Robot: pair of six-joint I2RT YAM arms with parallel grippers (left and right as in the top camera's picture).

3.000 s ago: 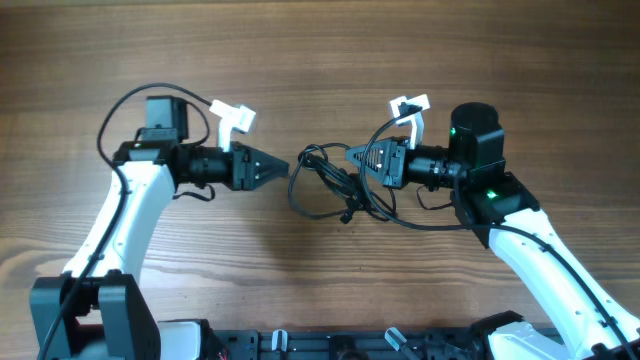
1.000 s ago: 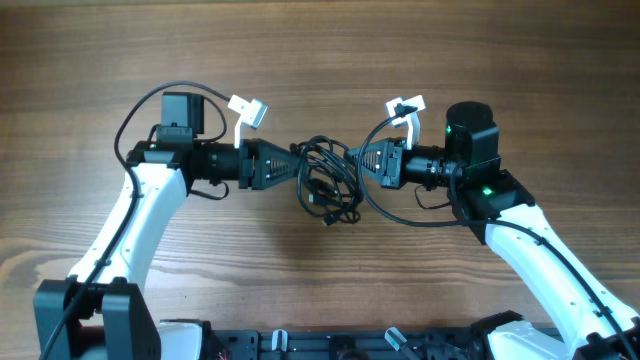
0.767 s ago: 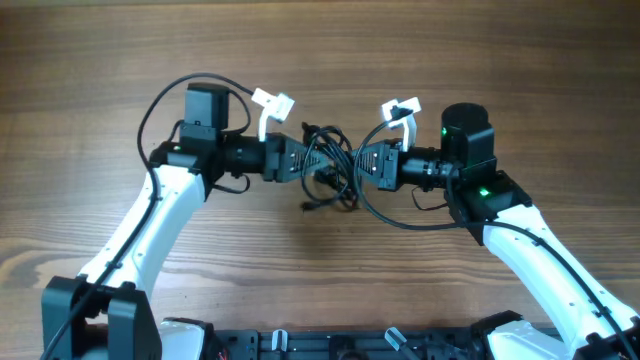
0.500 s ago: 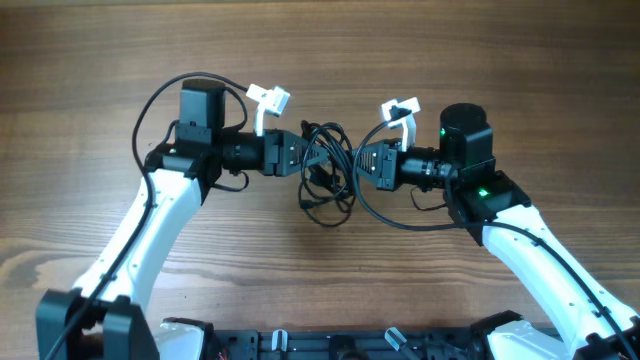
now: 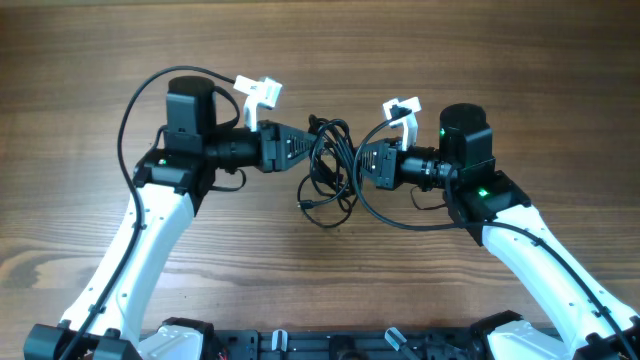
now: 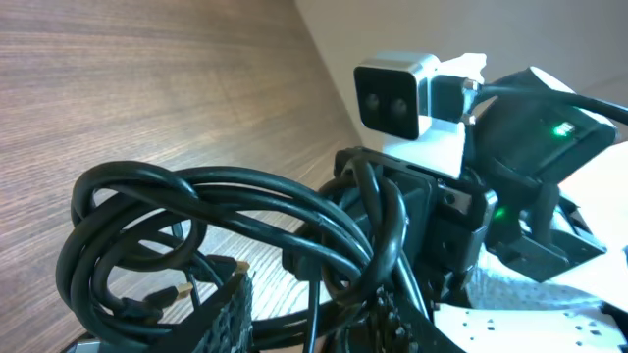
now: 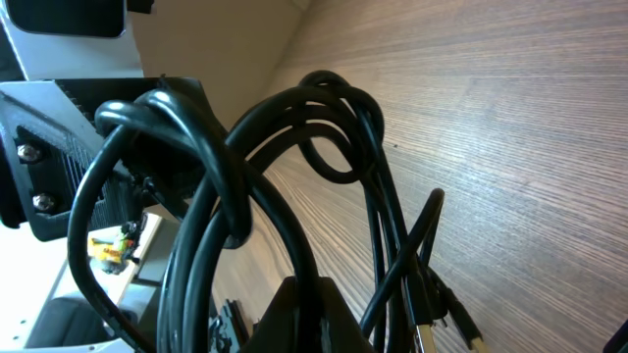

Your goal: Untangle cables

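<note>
The cables (image 5: 325, 172) are a knotted bundle of thin black cords held between the two grippers at mid-table. One plug end (image 5: 305, 205) hangs above the wood. My left gripper (image 5: 303, 148) comes in from the left and is closing on the bundle's upper loops. In the left wrist view the cables (image 6: 196, 196) pile across the left gripper (image 6: 314, 299), with strands caught between its fingers (image 6: 231, 309). My right gripper (image 5: 358, 165) is shut on the cables from the right. In the right wrist view a strand runs into the closed right gripper (image 7: 302, 294) and the cables (image 7: 324, 127) loop beyond.
The wooden table (image 5: 320, 50) extends on all sides. A thicker black arm wire (image 5: 410, 224) loops under the right wrist. The right arm's white wrist camera (image 6: 397, 93) sits just behind the bundle. A black base rail (image 5: 320, 345) lines the near edge.
My left gripper has pushed into the bundle and narrowed its jaws on the loops, then shifted toward the far side, taking the bundle's top with it. The right arm has not moved.
</note>
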